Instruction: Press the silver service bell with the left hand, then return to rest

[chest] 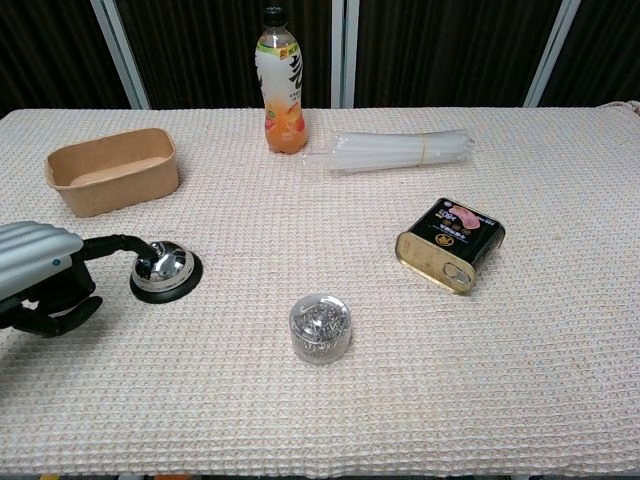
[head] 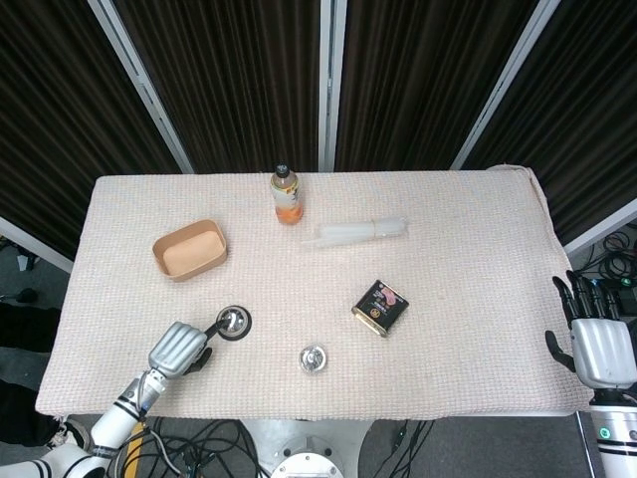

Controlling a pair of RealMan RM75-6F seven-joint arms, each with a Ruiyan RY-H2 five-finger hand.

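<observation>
The silver service bell (chest: pixel 165 270) on its black base sits near the table's front left, also visible as the bell (head: pixel 235 322) in the head view. My left hand (chest: pixel 45 275) lies low just left of it, one dark finger (chest: pixel 122 245) stretched out so that its tip meets the bell's top; the other fingers are curled under. In the head view the left hand (head: pixel 176 349) sits beside the bell's lower left. My right hand (head: pixel 600 344) hangs off the table's right edge, fingers apart, holding nothing.
A brown paper tray (chest: pixel 113 170) stands behind the left hand. An orange drink bottle (chest: pixel 283 85) and a bundle of clear straws (chest: pixel 400 152) lie at the back. A black tin (chest: pixel 451 243) and a clear jar of clips (chest: pixel 320 327) occupy the middle.
</observation>
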